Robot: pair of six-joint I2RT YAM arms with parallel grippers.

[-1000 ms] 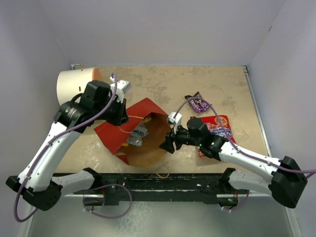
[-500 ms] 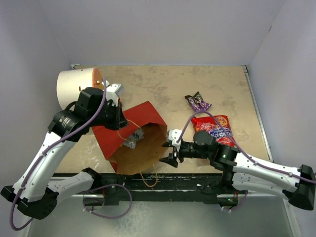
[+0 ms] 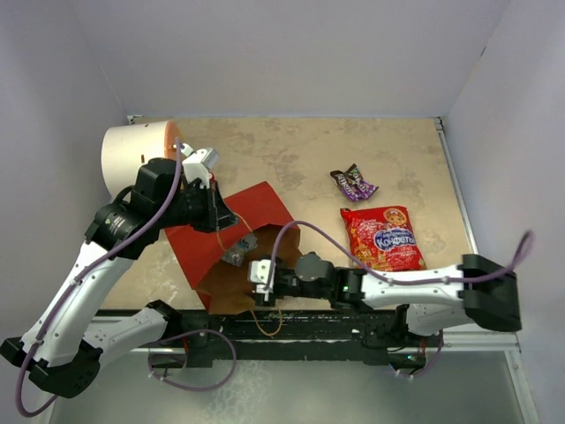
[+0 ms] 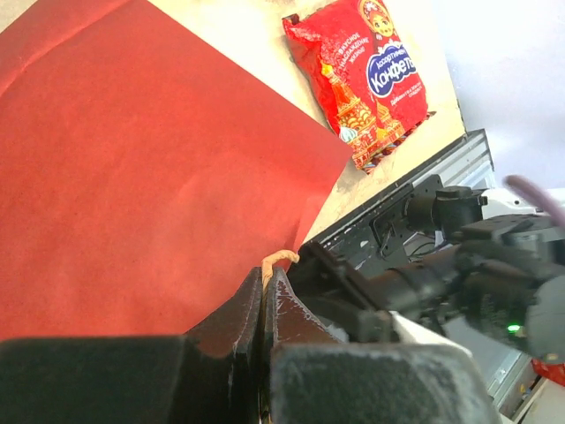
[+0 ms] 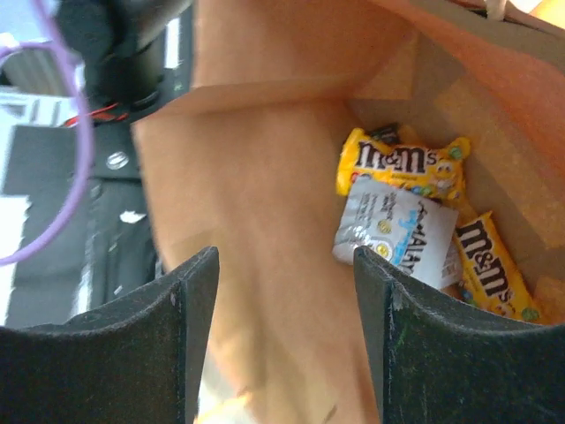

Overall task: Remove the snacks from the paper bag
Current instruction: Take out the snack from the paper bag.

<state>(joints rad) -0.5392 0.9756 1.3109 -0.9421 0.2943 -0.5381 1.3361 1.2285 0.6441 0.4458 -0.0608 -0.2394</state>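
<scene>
The red paper bag (image 3: 212,238) lies tilted, its brown mouth facing the near edge. My left gripper (image 3: 221,221) is shut on its tan cord handle (image 4: 281,258) and holds the bag's upper side up. My right gripper (image 3: 262,284) is open at the bag's mouth, looking in. Inside, in the right wrist view, lie two yellow candy packets (image 5: 402,163) and a silvery wrapper (image 5: 393,231), ahead of the open jaws. The large red packet (image 3: 382,237) and a dark purple-brown packet (image 3: 353,183) lie on the table to the right.
A white cylinder with an orange end (image 3: 137,152) lies at the back left, behind the left arm. The table's near edge and the black base rail (image 3: 291,327) run just below the bag's mouth. White walls enclose the table.
My right gripper has swung left and down from beside the bag's mouth to its front opening. The left gripper has lifted the bag by the handle, and the mouth now faces the near edge.
</scene>
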